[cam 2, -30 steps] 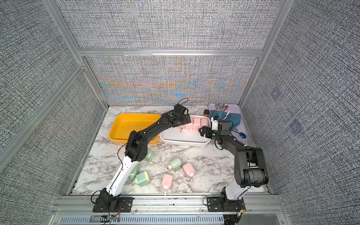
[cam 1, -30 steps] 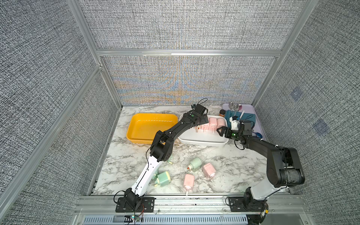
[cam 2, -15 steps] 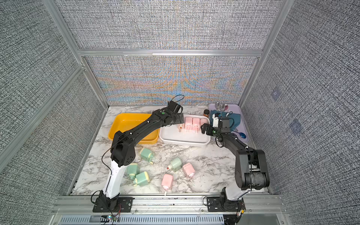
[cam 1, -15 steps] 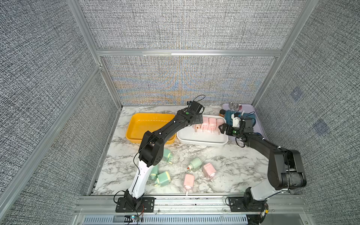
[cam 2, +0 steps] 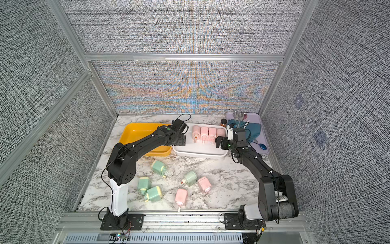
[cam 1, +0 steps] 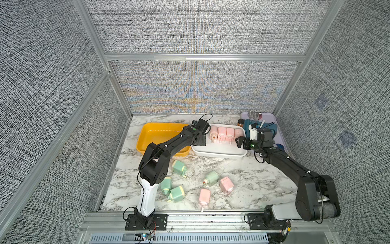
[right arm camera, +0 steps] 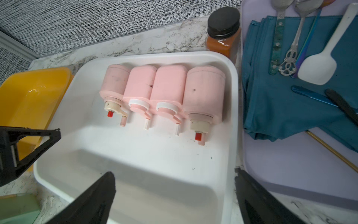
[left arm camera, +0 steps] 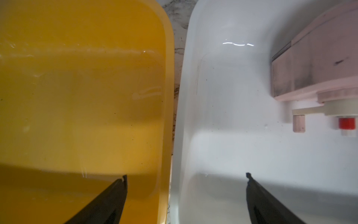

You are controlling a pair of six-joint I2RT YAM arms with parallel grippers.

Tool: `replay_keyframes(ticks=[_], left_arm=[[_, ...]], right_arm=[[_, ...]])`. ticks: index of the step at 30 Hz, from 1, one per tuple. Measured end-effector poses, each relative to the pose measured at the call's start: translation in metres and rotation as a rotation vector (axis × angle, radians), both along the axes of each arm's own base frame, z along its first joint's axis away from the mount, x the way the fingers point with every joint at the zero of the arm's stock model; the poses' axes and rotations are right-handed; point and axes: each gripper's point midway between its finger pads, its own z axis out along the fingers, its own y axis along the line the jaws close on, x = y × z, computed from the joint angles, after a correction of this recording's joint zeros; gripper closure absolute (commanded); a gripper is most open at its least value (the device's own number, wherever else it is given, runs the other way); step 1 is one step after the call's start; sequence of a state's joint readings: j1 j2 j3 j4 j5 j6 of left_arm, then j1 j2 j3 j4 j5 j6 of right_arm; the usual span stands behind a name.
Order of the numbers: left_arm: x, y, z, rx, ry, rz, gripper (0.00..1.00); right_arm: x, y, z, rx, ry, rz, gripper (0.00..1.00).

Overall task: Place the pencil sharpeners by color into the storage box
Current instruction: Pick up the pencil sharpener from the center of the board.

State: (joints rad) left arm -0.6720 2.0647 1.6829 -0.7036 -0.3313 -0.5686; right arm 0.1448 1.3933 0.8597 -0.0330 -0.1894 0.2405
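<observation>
Several pink pencil sharpeners (right arm camera: 166, 85) lie in a row at the back of the white storage box (cam 1: 219, 155). One of them (left arm camera: 310, 67) shows in the left wrist view. The yellow box (cam 1: 160, 135) beside it holds nothing. On the marble lie several green sharpeners (cam 1: 179, 166) (cam 1: 211, 178) and two pink ones (cam 1: 226, 184) (cam 1: 204, 195). My left gripper (left arm camera: 187, 175) is open, straddling the two boxes' neighbouring rims. My right gripper (right arm camera: 173, 172) is open over the white box's front right corner, with nothing between its fingers.
A lilac tray (cam 1: 276, 126) at the back right carries a blue cloth (right arm camera: 280, 97), spoons and utensils. A black-lidded spice jar (right arm camera: 222, 33) stands between it and the white box. Mesh walls enclose the table on three sides.
My left arm has swung left, from over the pink row to the seam between the two boxes. The right gripper has barely shifted. Both stayed open.
</observation>
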Motion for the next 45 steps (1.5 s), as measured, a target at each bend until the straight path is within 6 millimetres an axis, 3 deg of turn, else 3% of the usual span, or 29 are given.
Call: replay_keyframes(ticks=[9, 13, 20, 25, 35, 45], left_arm=[[-0.006, 0.006, -0.02, 0.029, 0.041, 0.012, 0.39], [-0.01, 0.007, -0.023, 0.02, 0.057, 0.025, 0.46], [-0.024, 0.001, -0.021, 0.004, 0.08, 0.03, 0.48], [-0.033, -0.001, -0.024, -0.008, 0.103, 0.038, 0.5], [-0.039, -0.006, -0.023, -0.027, 0.122, 0.026, 0.47], [-0.037, -0.009, 0.014, -0.111, 0.037, 0.019, 0.3]], right_arm=[[-0.032, 0.019, 0.005, 0.004, 0.03, 0.056, 0.01], [-0.048, 0.03, 0.007, 0.001, 0.049, 0.093, 0.02], [-0.089, 0.056, 0.008, 0.017, 0.111, 0.169, 0.02], [-0.126, 0.063, -0.011, 0.009, 0.195, 0.213, 0.02], [-0.188, 0.093, -0.026, -0.006, 0.232, 0.408, 0.04], [-0.216, 0.113, -0.047, -0.11, 0.285, 0.444, 0.08]])
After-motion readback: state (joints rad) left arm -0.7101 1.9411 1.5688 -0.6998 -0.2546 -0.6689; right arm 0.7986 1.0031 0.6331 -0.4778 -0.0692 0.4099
